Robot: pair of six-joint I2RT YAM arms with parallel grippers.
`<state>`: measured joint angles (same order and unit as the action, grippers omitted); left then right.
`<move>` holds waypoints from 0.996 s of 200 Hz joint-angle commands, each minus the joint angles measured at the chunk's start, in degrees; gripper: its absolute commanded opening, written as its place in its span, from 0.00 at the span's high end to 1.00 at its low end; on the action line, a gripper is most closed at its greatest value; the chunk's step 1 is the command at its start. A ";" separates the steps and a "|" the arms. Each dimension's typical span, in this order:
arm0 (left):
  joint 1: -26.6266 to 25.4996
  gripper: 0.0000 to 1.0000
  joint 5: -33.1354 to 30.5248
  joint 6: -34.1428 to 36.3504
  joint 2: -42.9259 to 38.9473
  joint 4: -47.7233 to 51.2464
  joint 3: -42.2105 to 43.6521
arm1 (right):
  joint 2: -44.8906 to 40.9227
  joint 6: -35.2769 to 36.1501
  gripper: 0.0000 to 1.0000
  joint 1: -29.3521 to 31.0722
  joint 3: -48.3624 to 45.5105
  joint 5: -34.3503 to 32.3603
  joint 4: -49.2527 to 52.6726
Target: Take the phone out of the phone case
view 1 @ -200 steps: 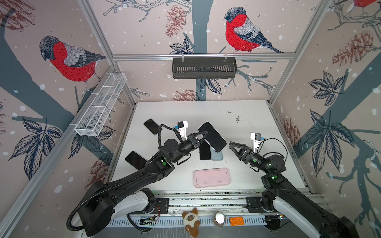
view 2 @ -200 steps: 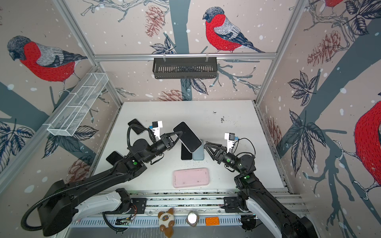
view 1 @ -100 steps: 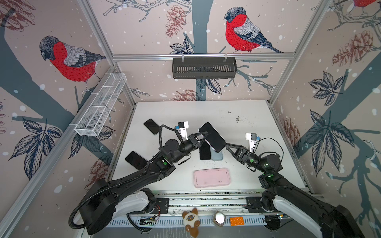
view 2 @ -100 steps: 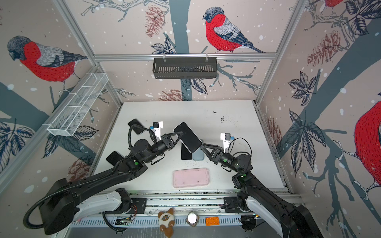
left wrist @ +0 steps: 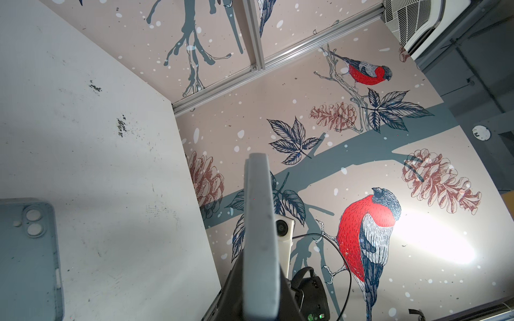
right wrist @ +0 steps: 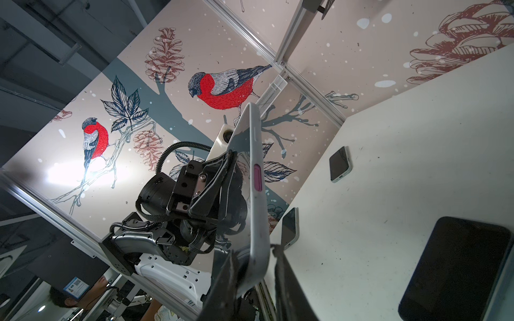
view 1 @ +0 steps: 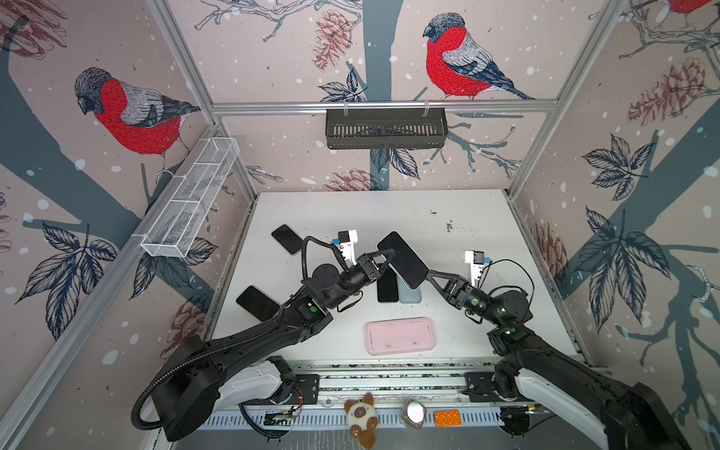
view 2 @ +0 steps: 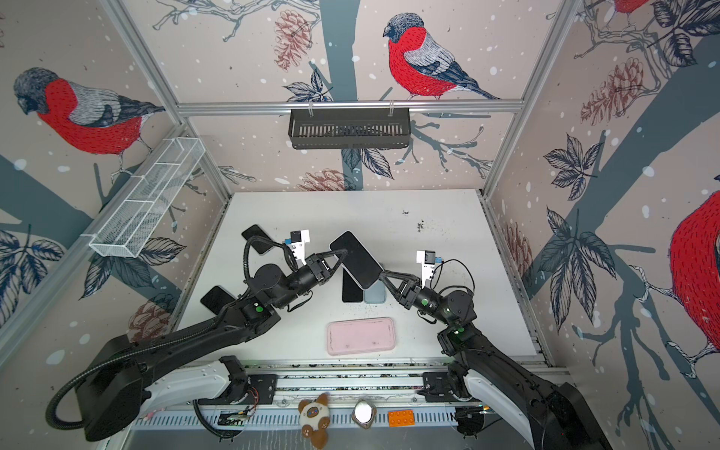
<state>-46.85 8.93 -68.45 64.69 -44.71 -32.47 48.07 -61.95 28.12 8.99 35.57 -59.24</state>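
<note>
Gripping the cased phone (view 1: pixel 403 259) by one long edge with the left fingers (right wrist: pixel 217 180), holding it tilted in the air above the table (view 1: pixel 467 241). Straddling its lower corner with the right fingers (right wrist: pixel 289 283): one touching, the other just apart, not clamped.

Both top views look steeply down from high above the front edge of the table (view 1: pixel 350 210). They are wide enough to take in all of it and the walls (view 1: pixel 272 58) around, and they share almost the same scene. The left wrist view sits close behind the raised phone (left wrist: pixel 260 236), seen edge-on, facing the right wall (left wrist: pixel 333 125) and right wrist camera (left wrist: pixel 282 228). The right wrist view, equally close, faces back across the same phone (right wrist: pixel 260 222) toward the left wrist camera (right wrist: pixel 226 134) and left wall (right wrist: pixel 167 111).
</note>
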 commanded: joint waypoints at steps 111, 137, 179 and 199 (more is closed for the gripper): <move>-1.42 1.00 2.15 -1.57 0.00 -13.90 0.13 | 9.06 -7.27 0.90 -3.59 -1.95 0.29 -13.04; -1.93 1.00 2.28 -1.54 0.00 -14.76 -0.38 | 11.36 -8.39 0.91 -4.21 -2.25 0.72 -15.54; -2.18 1.00 2.23 -1.75 -0.70 -16.56 -0.01 | 14.58 -9.88 0.90 -5.08 -2.89 0.98 -19.22; -2.34 1.00 2.32 -2.11 -0.88 -18.16 0.37 | 15.57 -10.45 0.89 -5.57 -3.28 0.95 -20.42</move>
<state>-48.60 7.03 -67.05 64.93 -47.18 -32.03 62.43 -72.51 23.40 6.26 40.21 -81.69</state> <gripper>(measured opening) 0.124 0.123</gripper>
